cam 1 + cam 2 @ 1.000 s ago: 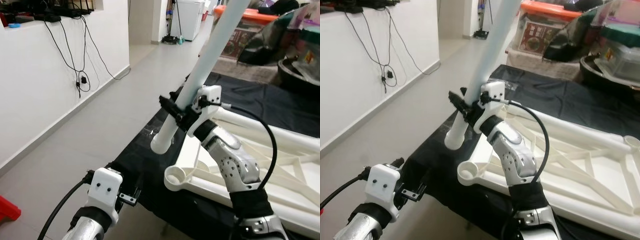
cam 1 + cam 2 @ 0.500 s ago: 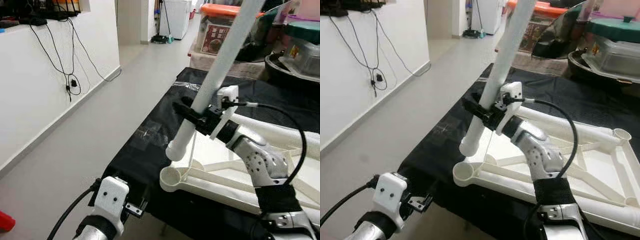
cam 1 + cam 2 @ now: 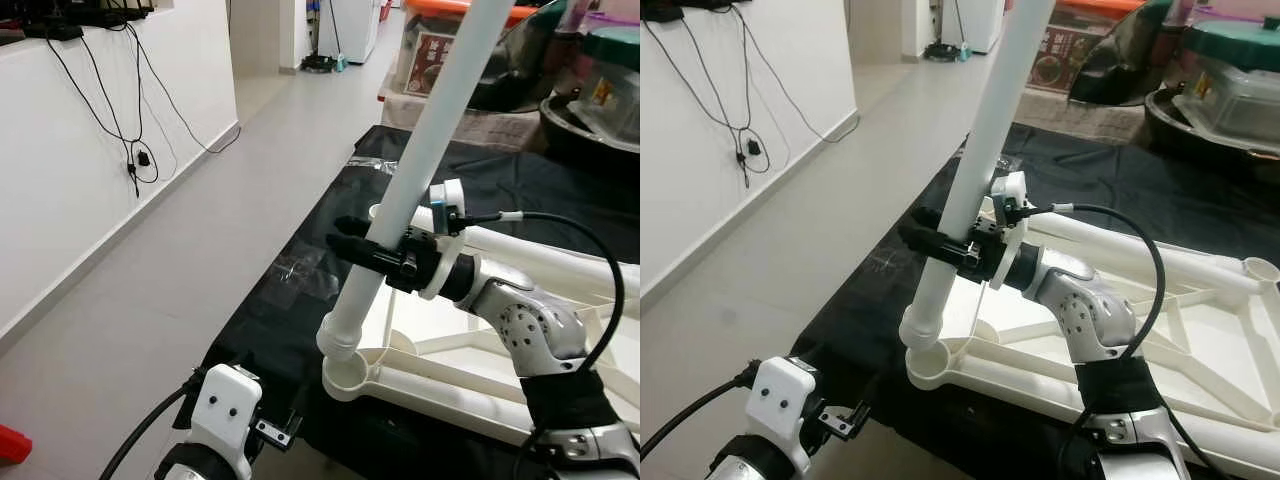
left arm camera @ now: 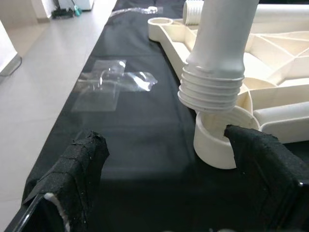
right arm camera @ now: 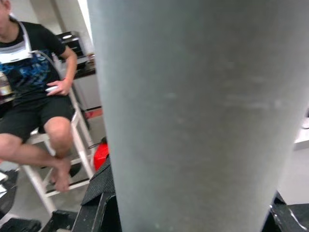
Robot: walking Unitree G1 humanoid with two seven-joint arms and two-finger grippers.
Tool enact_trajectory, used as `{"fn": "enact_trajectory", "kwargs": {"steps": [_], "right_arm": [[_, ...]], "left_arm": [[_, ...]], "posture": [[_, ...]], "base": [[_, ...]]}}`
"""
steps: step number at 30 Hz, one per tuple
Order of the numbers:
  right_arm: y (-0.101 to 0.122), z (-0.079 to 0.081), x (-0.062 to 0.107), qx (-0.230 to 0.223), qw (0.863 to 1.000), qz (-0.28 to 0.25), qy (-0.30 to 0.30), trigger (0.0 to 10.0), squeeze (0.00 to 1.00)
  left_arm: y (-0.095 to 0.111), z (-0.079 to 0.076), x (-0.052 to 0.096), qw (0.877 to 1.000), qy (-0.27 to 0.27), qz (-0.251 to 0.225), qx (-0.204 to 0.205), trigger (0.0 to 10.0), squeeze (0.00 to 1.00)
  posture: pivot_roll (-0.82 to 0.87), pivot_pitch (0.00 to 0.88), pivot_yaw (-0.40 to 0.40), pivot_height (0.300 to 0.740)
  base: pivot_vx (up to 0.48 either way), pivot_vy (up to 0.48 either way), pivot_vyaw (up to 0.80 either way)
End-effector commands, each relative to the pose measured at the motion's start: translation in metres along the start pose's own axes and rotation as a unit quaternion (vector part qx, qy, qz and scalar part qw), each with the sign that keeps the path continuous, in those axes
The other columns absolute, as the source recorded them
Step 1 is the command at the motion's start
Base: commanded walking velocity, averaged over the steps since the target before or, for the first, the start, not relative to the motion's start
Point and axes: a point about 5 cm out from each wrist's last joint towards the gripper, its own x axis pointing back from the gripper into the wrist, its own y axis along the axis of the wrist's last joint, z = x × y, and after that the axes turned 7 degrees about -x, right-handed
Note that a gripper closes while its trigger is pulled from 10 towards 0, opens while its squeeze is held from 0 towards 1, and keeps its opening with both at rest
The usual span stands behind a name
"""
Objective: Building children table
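left eye view: the right gripper (image 3: 372,255) clenches the white table leg (image 3: 425,165), tilted, its lower end at the corner socket (image 3: 347,378) of the table frame (image 3: 520,380). left wrist view: the left gripper (image 4: 164,179) is released, its fingers (image 4: 72,169) apart near the socket on the black sheet (image 4: 125,140).

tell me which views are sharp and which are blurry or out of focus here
Left and right eye views: evenly lit and sharp, white table leg and right gripper crisp. Left wrist view: threaded leg end sharp, the near black fingers soft. Right wrist view: the leg sits too close, a grey defocused mass; the seated person behind is slightly blurred.
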Motion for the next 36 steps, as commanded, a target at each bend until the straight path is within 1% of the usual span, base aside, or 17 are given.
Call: {"fn": "enact_trajectory", "kwargs": {"steps": [1, 2, 3, 4, 5, 6, 8, 12, 15, 18, 21, 31, 33, 34, 36], "right_arm": [[-0.002, 0.001, 0.002, -0.008, 1.000, 0.008, 0.012, 10.0, 0.00], [-0.003, 0.001, 0.002, -0.010, 1.000, 0.013, 0.020, 10.0, 0.00], [-0.003, 0.001, 0.002, -0.010, 1.000, 0.013, 0.020, 10.0, 0.00], [-0.005, 0.002, 0.001, -0.010, 0.999, 0.021, 0.028, 10.0, 0.00], [-0.005, 0.002, 0.001, -0.010, 0.999, 0.021, 0.028, 10.0, 0.00], [-0.007, 0.002, 0.000, -0.011, 0.999, 0.029, 0.035, 10.0, 0.00], [-0.010, 0.004, 0.000, -0.011, 0.998, 0.040, 0.045, 10.0, 0.00], [-0.011, 0.006, 0.000, -0.014, 0.997, 0.046, 0.052, 10.0, 0.00], [-0.013, 0.004, 0.001, -0.006, 0.998, 0.054, 0.044, 10.0, 0.00], [-0.012, 0.003, 0.000, -0.005, 0.998, 0.052, 0.043, 10.0, 0.00], [-0.010, 0.002, -0.002, 0.004, 0.998, 0.047, 0.037, 10.0, 0.00], [-0.010, -0.001, -0.005, 0.019, 0.999, 0.040, 0.014, 10.0, 0.00], [-0.010, 0.001, -0.006, 0.034, 0.998, 0.042, 0.014, 10.0, 0.00], [-0.010, 0.001, -0.006, 0.034, 0.998, 0.042, 0.014, 10.0, 0.00], [-0.014, 0.005, -0.007, 0.049, 0.997, 0.050, 0.018, 10.0, 0.00]], "left_arm": [[0.000, -0.004, 0.004, 1.000, -0.018, 0.005, 0.004, 10.0, 0.00], [0.001, -0.007, 0.007, 1.000, -0.030, 0.005, 0.008, 10.0, 0.00], [0.001, -0.007, 0.007, 1.000, -0.030, 0.005, 0.008, 10.0, 0.00], [0.001, -0.010, 0.011, 0.999, -0.045, 0.006, 0.007, 10.0, 0.00], [0.001, -0.010, 0.011, 0.999, -0.045, 0.006, 0.007, 10.0, 0.00], [0.001, -0.013, 0.014, 0.998, -0.058, 0.010, 0.003, 10.0, 0.00], [0.001, -0.014, 0.017, 0.998, -0.067, 0.013, 0.002, 10.0, 0.00], [0.001, -0.015, 0.017, 0.998, -0.067, 0.013, 0.003, 10.0, 0.00], [0.001, -0.015, 0.015, 0.998, -0.061, 0.013, 0.009, 10.0, 0.00], [0.000, -0.015, 0.015, 0.998, -0.061, 0.015, 0.008, 10.0, 0.00], [0.000, -0.016, 0.015, 0.998, -0.065, 0.016, 0.006, 10.0, 0.00], [0.000, -0.017, 0.015, 0.998, -0.064, 0.016, 0.003, 10.0, 0.00], [0.000, -0.016, 0.015, 0.998, -0.063, 0.016, 0.003, 10.0, 0.00], [0.000, -0.016, 0.015, 0.998, -0.063, 0.016, 0.003, 10.0, 0.00], [0.000, -0.016, 0.015, 0.998, -0.062, 0.015, 0.003, 10.0, 0.00]], "posture": [[0.13, 0.125, -0.082, 0.740], [0.14, 0.131, -0.084, 0.740], [0.14, 0.131, -0.084, 0.740], [0.14, 0.136, -0.085, 0.740], [0.14, 0.136, -0.085, 0.740], [0.14, 0.139, -0.085, 0.740], [0.14, 0.140, -0.085, 0.740], [0.14, 0.140, -0.083, 0.740], [0.14, 0.138, -0.083, 0.740], [0.14, 0.135, -0.082, 0.740], [0.14, 0.133, -0.083, 0.740], [0.14, 0.142, -0.084, 0.740], [0.14, 0.146, -0.083, 0.740], [0.14, 0.146, -0.083, 0.740], [0.14, 0.148, -0.083, 0.740]], "base": [[0.000, 0.000, 0.00], [0.000, 0.000, 0.00], [0.000, 0.000, 0.00], [0.000, 0.000, 0.00], [0.000, 0.000, 0.00], [0.000, 0.000, 0.00], [0.000, 0.000, 0.00], [0.000, 0.000, 0.00], [0.000, 0.000, 0.00], [0.000, 0.000, 0.00], [-0.240, 0.000, 0.00], [0.000, 0.000, 0.00], [0.000, 0.000, 0.00], [0.000, 0.000, 0.00], [0.000, 0.000, 0.00]]}}
